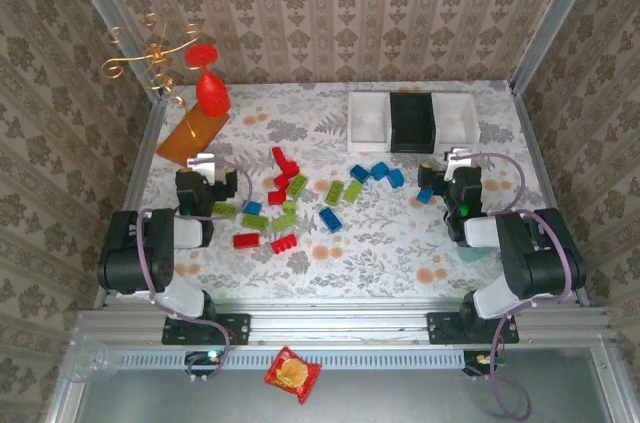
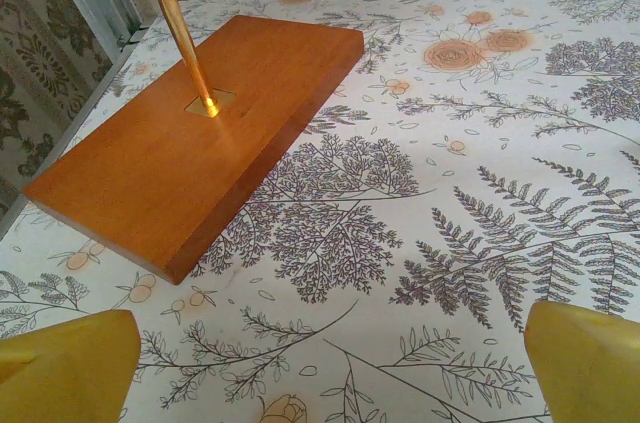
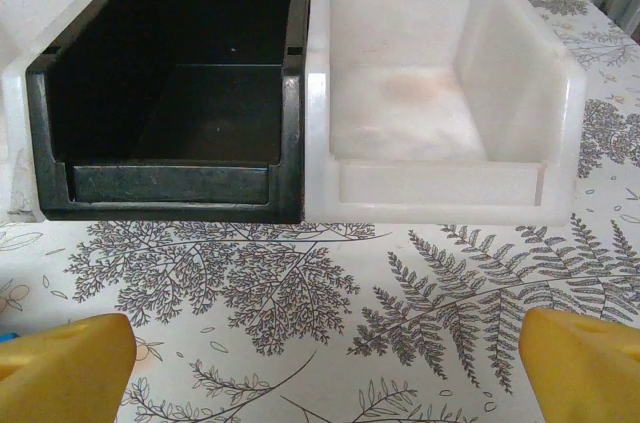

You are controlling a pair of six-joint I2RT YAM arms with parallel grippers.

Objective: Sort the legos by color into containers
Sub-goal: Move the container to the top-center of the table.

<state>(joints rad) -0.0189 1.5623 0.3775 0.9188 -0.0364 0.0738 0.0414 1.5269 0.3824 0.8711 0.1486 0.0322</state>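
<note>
Fern-patterned cloth [image 1: 380,243] covers the tabletop. Left gripper [image 1: 204,161], jaws spread and empty, sits centre-left just below the orange block [image 2: 190,153]. Right gripper [image 1: 457,156], equally released, faces the containers [image 1: 410,96] at upper right. Legos [image 1: 285,198] lie scattered mid-frame between the grippers.
</note>
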